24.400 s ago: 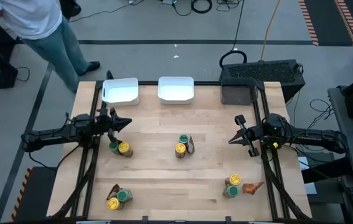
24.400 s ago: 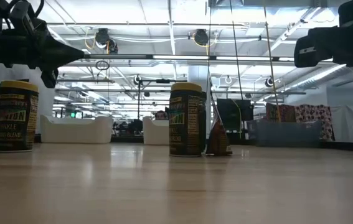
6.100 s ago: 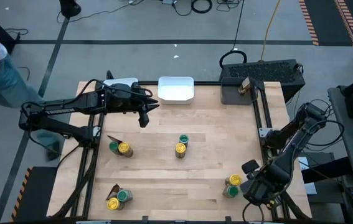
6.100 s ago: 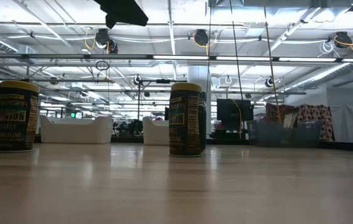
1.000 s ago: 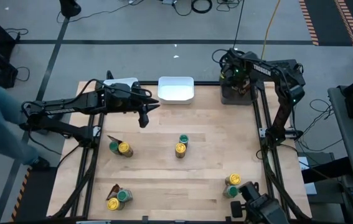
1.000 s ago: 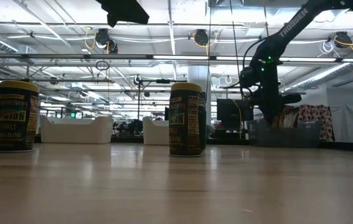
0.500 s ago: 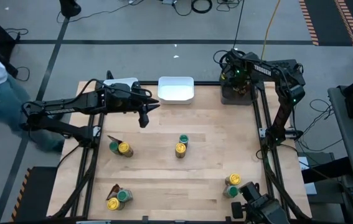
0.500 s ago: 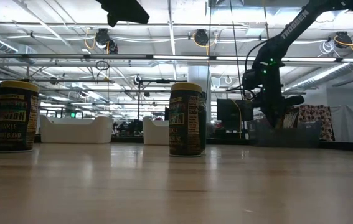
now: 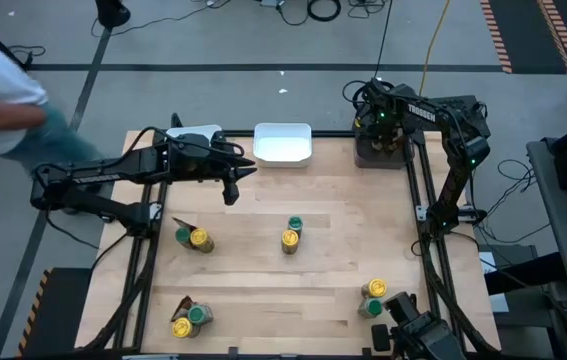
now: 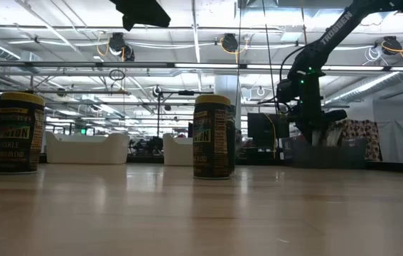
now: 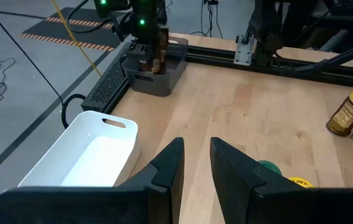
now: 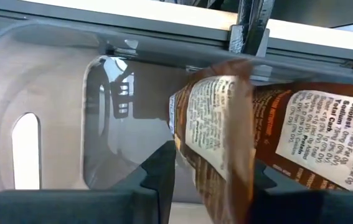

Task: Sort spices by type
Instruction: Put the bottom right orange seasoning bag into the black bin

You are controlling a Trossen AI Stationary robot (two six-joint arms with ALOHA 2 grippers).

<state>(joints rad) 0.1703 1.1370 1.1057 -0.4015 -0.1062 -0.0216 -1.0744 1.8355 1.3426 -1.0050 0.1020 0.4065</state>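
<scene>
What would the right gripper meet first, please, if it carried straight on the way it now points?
Most likely the floor of the grey bin it points into, or the brown packet already lying there; the packet between its jaws would touch first.
</scene>
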